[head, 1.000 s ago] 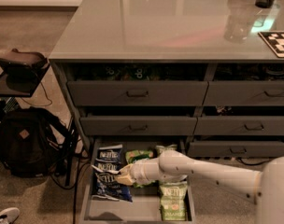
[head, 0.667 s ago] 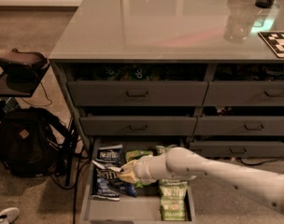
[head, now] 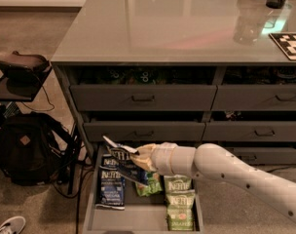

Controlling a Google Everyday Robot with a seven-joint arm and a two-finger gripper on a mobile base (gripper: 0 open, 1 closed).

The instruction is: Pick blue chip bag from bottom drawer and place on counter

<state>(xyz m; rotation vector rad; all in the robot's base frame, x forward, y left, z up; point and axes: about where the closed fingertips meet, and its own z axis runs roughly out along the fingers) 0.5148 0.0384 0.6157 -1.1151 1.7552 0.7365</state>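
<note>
- blue chip bag [head: 120,156]: pinched in the hand [head: 138,158] and tilted, with its upper edge sticking out on the side away from the arm. It appears to be raised off the bags beneath.
- Hand: clenched on the bag, above the open bottom drawer [head: 138,218] and just in front of the closed drawer [head: 143,130] behind it.
- Below the hand: a second blue bag [head: 111,188] lies flat. The green Kettle bags [head: 178,199] lie under the wrist and arm.
- Done, as judged: the grasp is made and the bag is lifted off the drawer contents.
- Left: raise the bag clear of the drawer, carry it up past the drawer fronts, set it on the table [head: 162,28] well above the hand, and release.
- The bag is not yet on the table.
</note>
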